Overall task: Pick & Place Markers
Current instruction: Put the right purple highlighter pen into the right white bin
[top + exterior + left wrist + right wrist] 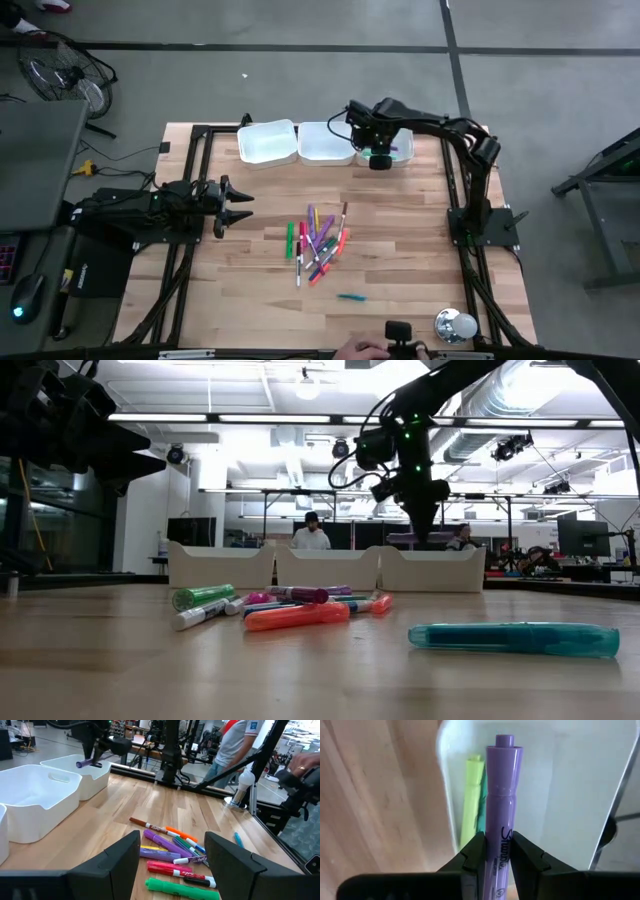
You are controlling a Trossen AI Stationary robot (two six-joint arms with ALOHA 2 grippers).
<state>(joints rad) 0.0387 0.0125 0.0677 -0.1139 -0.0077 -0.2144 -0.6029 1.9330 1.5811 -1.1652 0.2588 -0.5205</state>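
Several coloured markers (318,245) lie in a loose pile mid-table, with a teal one (350,296) apart toward the near edge. Three white trays stand in a row at the far side. My right gripper (380,157) hangs over the rightmost tray (403,150), shut on a purple marker (502,795). A yellow-green marker (472,795) and a green one lie inside that tray. My left gripper (240,205) waits at the table's left, open and level, with nothing between its fingers (127,857). My right gripper pinches the purple marker's barrel (498,845) between its two fingers (476,852), which point steeply down from above and lie across it. The marker is lifted clear over the rightmost tray, roughly level, one end (81,764) sticking out beside the gripper.
The left tray (268,142) and middle tray (325,142) stand beside the rightmost one. At the near edge are a person's hand (355,348), a black device (400,333) and a silver round object (455,325). Bare wood lies around the pile.
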